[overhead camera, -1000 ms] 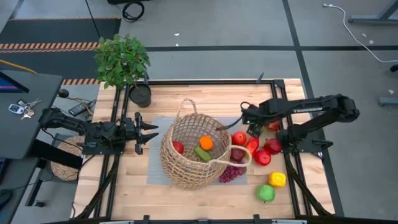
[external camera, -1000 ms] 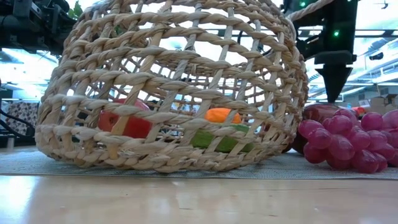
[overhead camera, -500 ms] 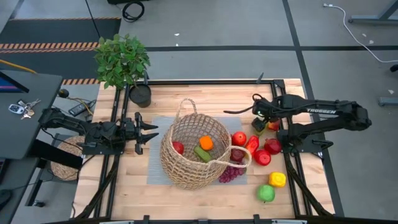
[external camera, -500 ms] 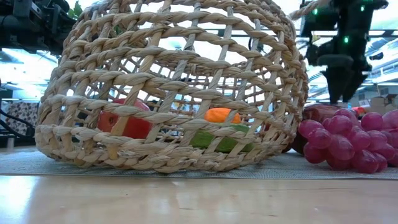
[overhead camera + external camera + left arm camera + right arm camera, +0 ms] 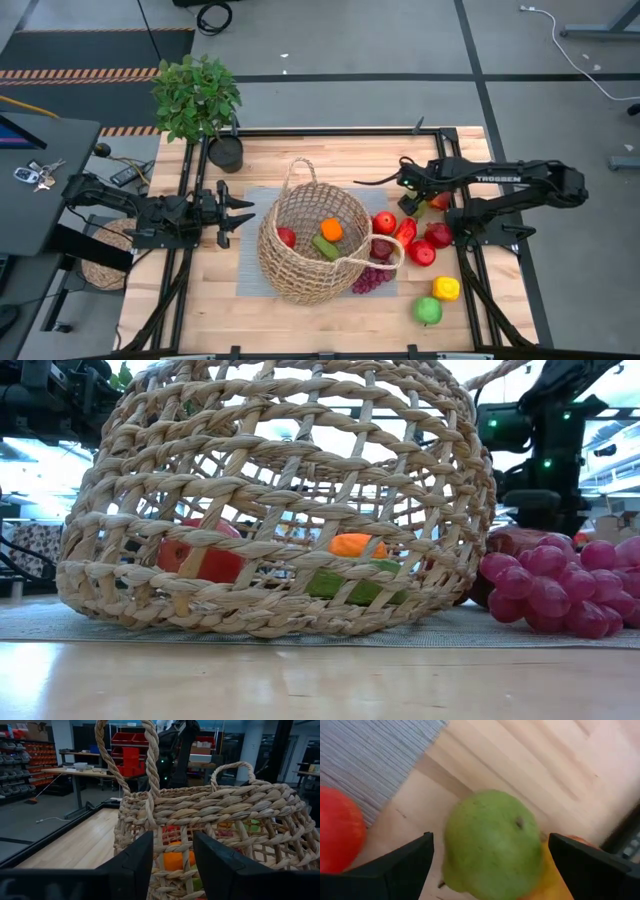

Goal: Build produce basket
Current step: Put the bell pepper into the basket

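Observation:
The tan wicker basket [image 5: 318, 243] stands on a grey mat [image 5: 250, 272] at the table's middle. It holds a red apple [image 5: 287, 237], an orange [image 5: 331, 229] and a green piece [image 5: 325, 247]. To its right lie red apples [image 5: 385, 222], a red pepper [image 5: 405, 232], purple grapes [image 5: 370, 278], a yellow piece [image 5: 446, 289] and a green apple [image 5: 428, 311]. My right gripper [image 5: 410, 198] is open over a green pear [image 5: 492, 845], one finger on either side, with a gap showing at each. My left gripper [image 5: 238, 212] waits open, left of the basket [image 5: 225, 815].
A leafy potted plant in a black pot [image 5: 226, 152] stands at the table's far left corner. A red apple [image 5: 337, 837] lies close to the pear, at the mat's edge [image 5: 370, 750]. Bare wood shows along the table's far side and near left.
My right gripper has shifted a little toward the table's right edge and back again, and it now stands lower, among the produce to the right of the basket. The basket and the fruit have kept their places.

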